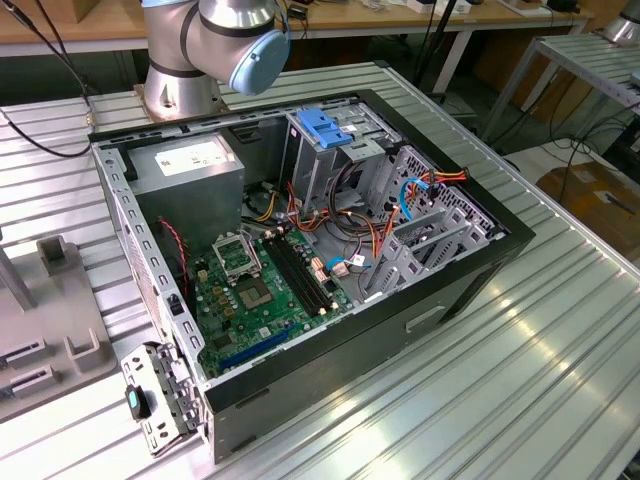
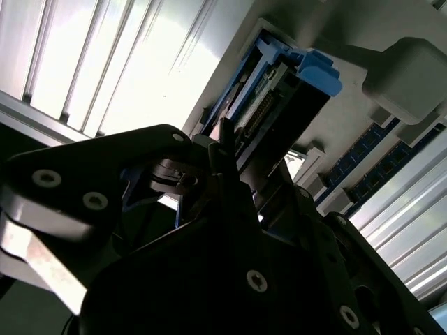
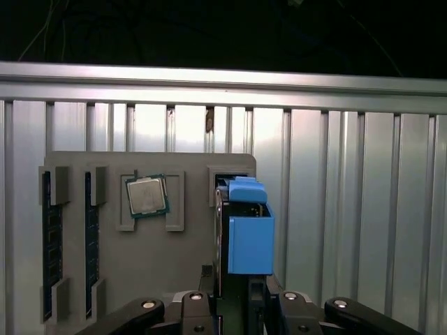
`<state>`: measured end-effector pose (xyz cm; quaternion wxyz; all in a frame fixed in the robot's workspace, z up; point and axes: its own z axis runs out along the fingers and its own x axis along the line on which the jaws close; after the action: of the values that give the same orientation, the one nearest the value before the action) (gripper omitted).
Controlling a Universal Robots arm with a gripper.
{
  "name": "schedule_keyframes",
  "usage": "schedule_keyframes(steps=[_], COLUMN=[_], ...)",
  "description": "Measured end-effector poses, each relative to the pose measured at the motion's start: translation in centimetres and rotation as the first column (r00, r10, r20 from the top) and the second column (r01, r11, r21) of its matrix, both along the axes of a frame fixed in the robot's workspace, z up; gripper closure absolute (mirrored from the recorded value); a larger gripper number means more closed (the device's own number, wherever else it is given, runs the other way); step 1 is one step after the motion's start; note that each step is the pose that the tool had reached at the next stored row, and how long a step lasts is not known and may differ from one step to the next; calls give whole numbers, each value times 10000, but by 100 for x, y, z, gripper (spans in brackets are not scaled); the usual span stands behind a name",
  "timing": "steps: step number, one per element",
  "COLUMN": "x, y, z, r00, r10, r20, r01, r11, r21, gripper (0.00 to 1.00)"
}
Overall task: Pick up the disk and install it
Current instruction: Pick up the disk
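The disk (image 3: 249,237) stands on edge in a slot of the grey tray (image 3: 188,265). Its blue rails face the camera, and its metal body runs down to my gripper (image 3: 241,289). In the second wrist view the disk (image 2: 279,98) shows its connector edge and a blue rail end, right beside the dark gripper (image 2: 227,164). The gripper is at the disk's near end. Whether it grips the disk is hidden by its own body. The open computer case (image 1: 480,270) lies on the table in the exterior view.
The tray also holds a processor chip (image 3: 146,196) and two memory sticks (image 3: 47,244). Inside the case are a grey power supply (image 1: 190,165), a metal cage with a blue bracket (image 1: 325,127), the green motherboard (image 1: 260,290) and loose cables. The arm's base (image 1: 180,85) stands behind the case.
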<state>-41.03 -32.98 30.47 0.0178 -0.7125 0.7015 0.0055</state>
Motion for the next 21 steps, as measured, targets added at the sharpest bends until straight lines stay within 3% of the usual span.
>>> schedule_keyframes(steps=[3, 21], x=[0, 0], y=[-2, -2], z=[-6, 15], r00=[9998, 9998], r10=[-209, -213], r20=[-3, 1], r01=[209, 213], r11=[9998, 9998], r21=[-1, 0], gripper=[64, 65])
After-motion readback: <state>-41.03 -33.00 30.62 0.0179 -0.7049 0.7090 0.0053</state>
